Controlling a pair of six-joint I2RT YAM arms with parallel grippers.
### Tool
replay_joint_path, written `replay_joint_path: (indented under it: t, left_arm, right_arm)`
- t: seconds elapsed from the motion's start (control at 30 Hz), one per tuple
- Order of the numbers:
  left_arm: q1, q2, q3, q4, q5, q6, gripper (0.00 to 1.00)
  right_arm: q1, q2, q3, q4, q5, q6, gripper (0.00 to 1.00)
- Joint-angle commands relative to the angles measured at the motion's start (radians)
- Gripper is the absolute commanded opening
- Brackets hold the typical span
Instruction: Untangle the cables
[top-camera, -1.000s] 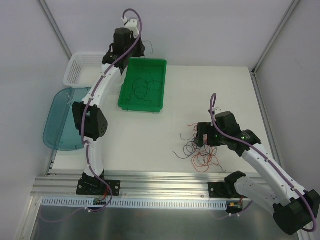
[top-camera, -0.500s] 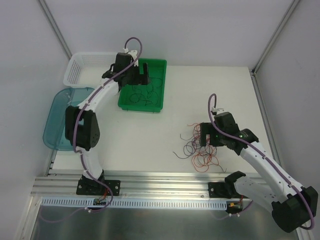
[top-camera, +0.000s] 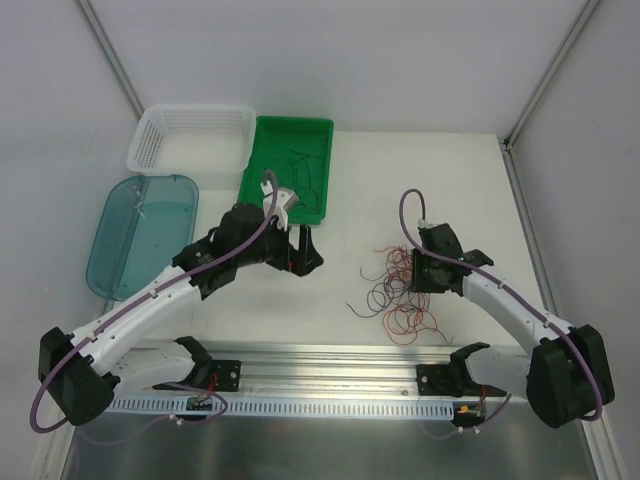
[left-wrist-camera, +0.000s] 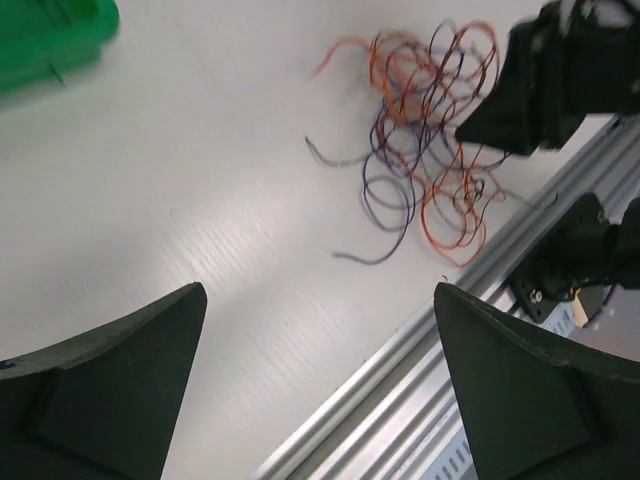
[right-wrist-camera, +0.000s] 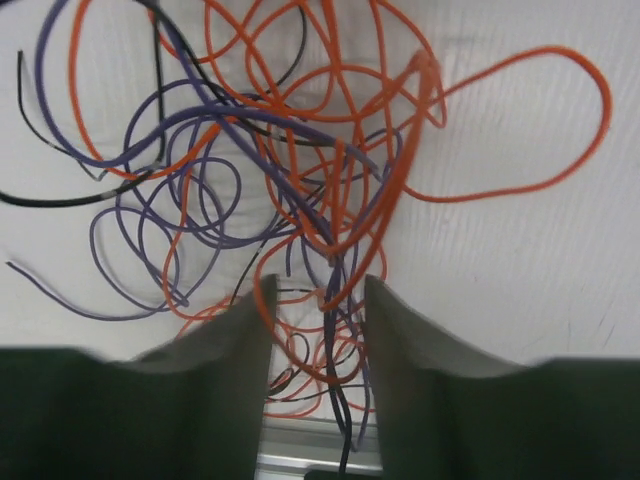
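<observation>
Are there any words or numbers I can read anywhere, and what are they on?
None: no word, number or sign can be read in any view.
The green tray, white basket, blue lid and cables all look plain.

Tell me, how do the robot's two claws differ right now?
The left gripper stands wide open; the right gripper shows only a narrow gap. The left gripper hangs over the table, nothing between its fingers; the right gripper has cables between its own. Both have two dark fingers.
</observation>
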Motion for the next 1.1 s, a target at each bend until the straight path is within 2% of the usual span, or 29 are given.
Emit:
replay_joint_path:
  t: [0.0,0.07,0.13,0.3,0.4,0.5,0.63,0.7,0.8,0.83,0.93,0.97,1.03,1.07]
  left_arm:
    - [-0.053,-0.063,-0.138,-0.017,-0.003,-0.103,0.99]
    - [-0.075,-0.086,-0.175,-0.017,-0.005,-0.116,0.99]
    - [-0.111,-0.094,-0.212,-0.013,-0.017,-0.128,0.99]
    - [-0.17,-0.122,-0.227,0.013,-0.052,-0.195,0.99]
    - [-0.191,-0.154,-0.229,0.044,-0.089,-0.244,0.99]
    - [-0.196,-0.176,-0.246,0.117,-0.094,-0.267,0.99]
    - [-0.213,-0.169,-0.264,0.211,-0.097,-0.278,0.99]
    - [-0.22,-0.153,-0.276,0.248,-0.095,-0.278,0.99]
    - [-0.224,-0.134,-0.284,0.265,-0.112,-0.29,0.99]
    - [-0.224,-0.131,-0.289,0.266,-0.114,-0.293,0.99]
    - [-0.225,-0.122,-0.316,0.266,-0.123,-0.307,0.99]
    - [-0.225,-0.119,-0.324,0.266,-0.126,-0.313,0.99]
    - [-0.228,-0.107,-0.341,0.266,-0.13,-0.321,0.99]
    - [-0.228,-0.087,-0.342,0.268,-0.13,-0.323,0.99]
  right_arm:
    - [0.024,-0.004,0.029,0.083,-0.042,-0.025,0.26]
    - [0.055,-0.018,0.055,0.055,-0.066,-0.036,0.07]
    - [0.102,-0.062,0.104,0.016,-0.071,-0.034,0.01]
    - [0.188,-0.17,0.25,-0.066,-0.175,-0.034,0.01]
    - [0.22,-0.228,0.365,-0.065,-0.316,-0.059,0.01]
    - [0.24,-0.225,0.405,-0.086,-0.33,-0.065,0.01]
    - [0.265,-0.23,0.384,-0.025,-0.366,-0.057,0.02]
    - [0.265,-0.179,0.377,-0.034,-0.36,-0.059,0.05]
    - [0.267,-0.083,0.383,-0.17,-0.124,-0.056,0.06]
    - [0.268,-0.072,0.374,-0.208,0.007,-0.053,0.06]
    - [0.26,-0.058,0.316,-0.227,0.155,-0.01,0.28]
    - [0.257,-0.059,0.302,-0.226,0.165,0.007,0.44]
    - [0.247,-0.073,0.284,-0.212,0.158,0.024,0.57]
    - [0.248,-0.09,0.284,-0.209,0.164,0.027,0.68]
